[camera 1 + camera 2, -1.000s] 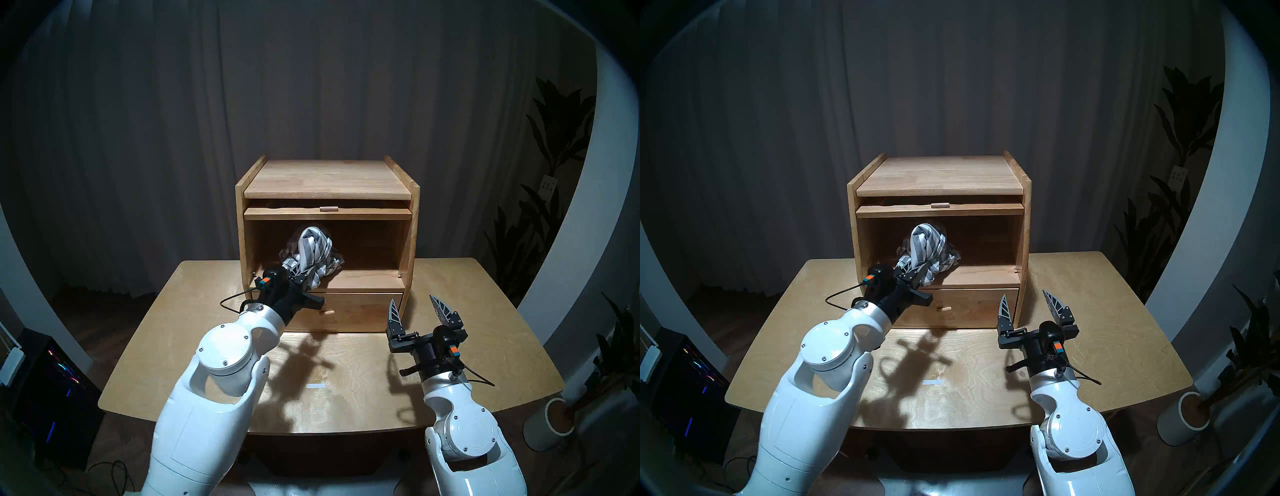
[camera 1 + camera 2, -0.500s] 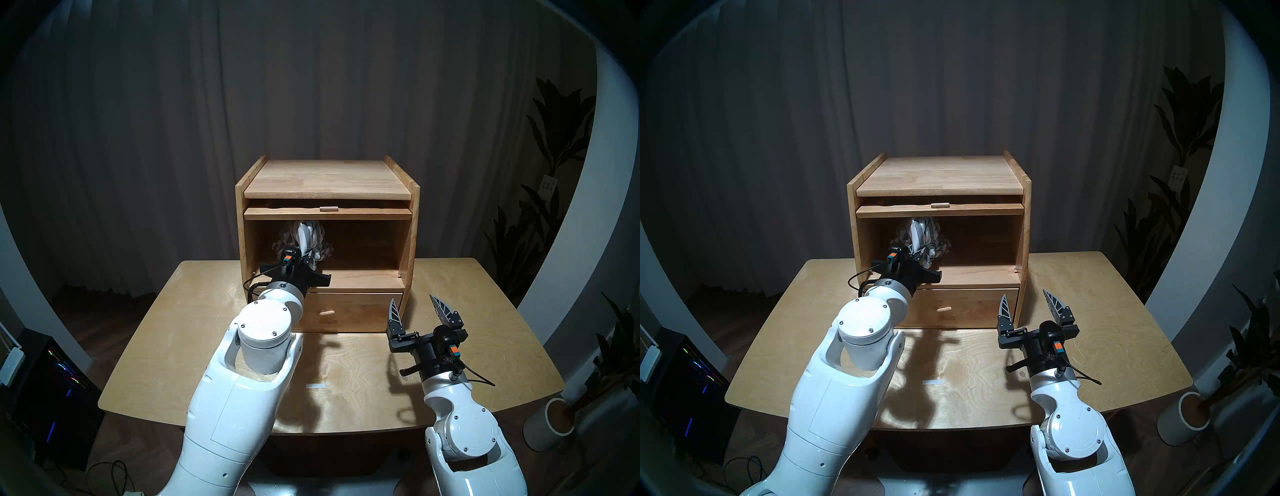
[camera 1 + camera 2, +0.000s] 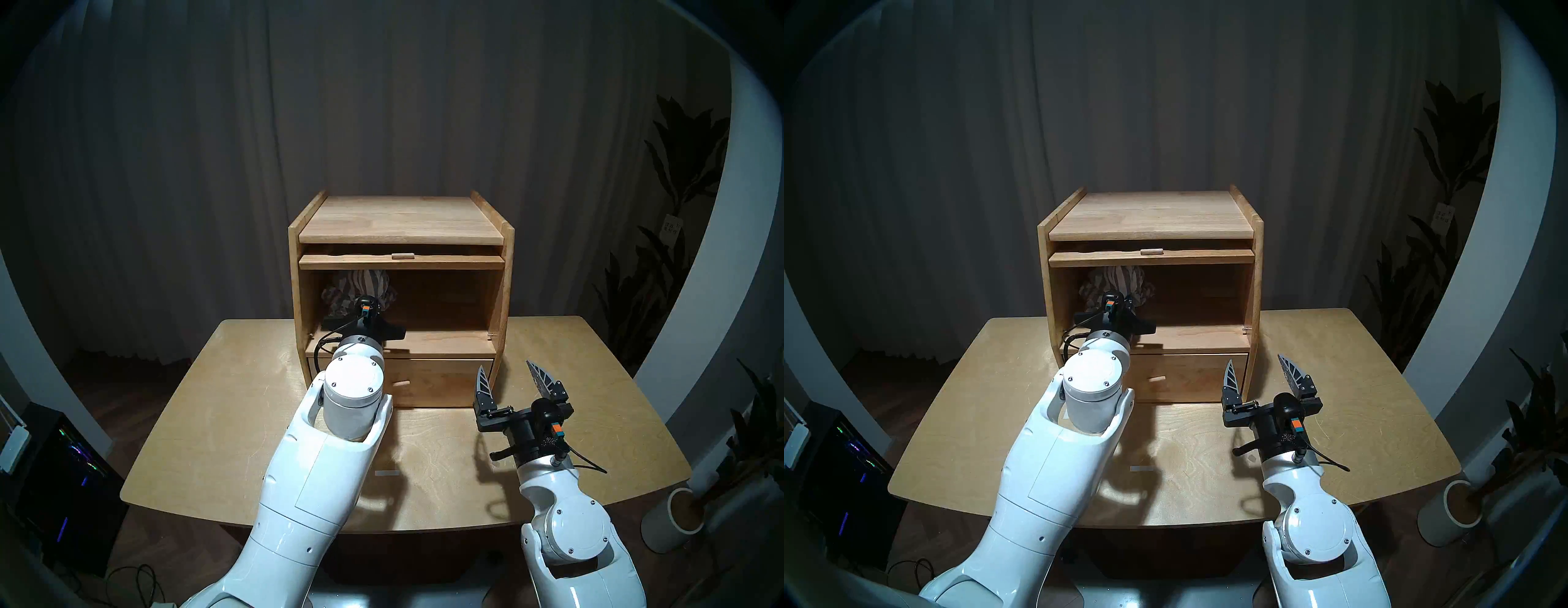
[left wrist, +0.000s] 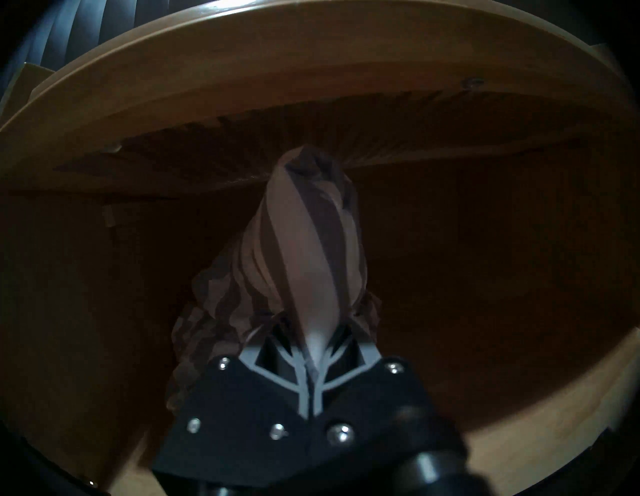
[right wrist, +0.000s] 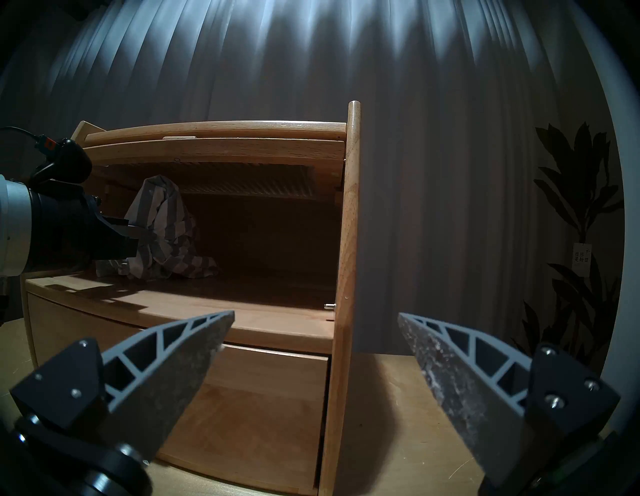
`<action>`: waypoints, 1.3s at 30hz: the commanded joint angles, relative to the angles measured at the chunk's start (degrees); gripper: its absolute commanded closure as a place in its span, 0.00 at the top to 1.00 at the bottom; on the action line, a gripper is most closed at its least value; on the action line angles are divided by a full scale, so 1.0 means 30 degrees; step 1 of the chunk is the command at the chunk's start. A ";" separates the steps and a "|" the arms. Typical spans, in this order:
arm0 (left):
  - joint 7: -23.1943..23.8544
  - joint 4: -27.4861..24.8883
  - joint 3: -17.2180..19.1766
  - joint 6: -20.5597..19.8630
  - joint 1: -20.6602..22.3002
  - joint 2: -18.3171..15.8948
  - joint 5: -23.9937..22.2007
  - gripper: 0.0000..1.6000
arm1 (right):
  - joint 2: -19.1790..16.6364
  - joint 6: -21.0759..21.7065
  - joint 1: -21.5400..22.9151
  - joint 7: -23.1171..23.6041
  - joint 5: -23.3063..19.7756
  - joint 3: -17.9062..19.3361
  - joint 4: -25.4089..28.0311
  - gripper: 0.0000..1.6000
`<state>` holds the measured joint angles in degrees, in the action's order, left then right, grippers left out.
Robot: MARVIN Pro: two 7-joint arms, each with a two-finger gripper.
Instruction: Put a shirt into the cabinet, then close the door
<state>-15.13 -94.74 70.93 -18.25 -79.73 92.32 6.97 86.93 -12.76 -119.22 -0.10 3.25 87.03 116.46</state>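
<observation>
Reaching level into the upper compartment of the boxy light-brown wooden cabinet (image 3: 401, 220), my left gripper (image 4: 313, 350) has its grey ribbed fingers (image 4: 294, 372) pressed together on a fold of the soft grey-and-white striped shirt (image 4: 304, 242). The garment stands bunched in a tall twist in the left half of the compartment, its top close under the ribbed underside of the raised door, its lower folds lying on the compartment floor. That light wooden door panel (image 3: 401, 262) lies flat, slid in just beneath the cabinet's top board, with its small wooden peg handle (image 3: 402, 255) showing at the front edge. Below, the plain drawer front (image 5: 242, 398) is shut. My right gripper (image 3: 511, 380) hovers over the pale wooden table (image 3: 594, 424) near the cabinet's right front corner, its fingers spread wide and holding nothing.
</observation>
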 commanded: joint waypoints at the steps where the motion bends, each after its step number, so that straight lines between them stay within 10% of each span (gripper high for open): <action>1: 0.0231 0.0259 -0.0017 0.0636 0.1567 0.0205 0.0025 0.00 | 0.0006 -0.0082 -0.0039 -0.0047 0.0040 0.0026 0.0509 1.00; 14: 0.0408 0.1771 -0.0341 0.2274 0.1812 -0.0311 0.0575 0.00 | 0.0007 -0.0062 -0.0059 -0.0053 0.0048 0.0026 0.0539 1.00; 28: 0.0937 0.2818 0.0255 0.0241 0.3739 0.0318 0.0381 0.00 | 0.0004 -0.0080 -0.0036 -0.0047 0.0036 0.0025 0.0504 1.00; 39: 0.0426 0.4577 0.0271 0.1153 0.4280 0.0444 0.0760 0.00 | 0.0006 -0.0065 -0.0057 -0.0054 0.0047 0.0025 0.0535 1.00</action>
<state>-12.75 -81.71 72.04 -17.39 -69.78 93.02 8.33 86.93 -12.75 -119.32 -0.12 3.25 87.04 116.59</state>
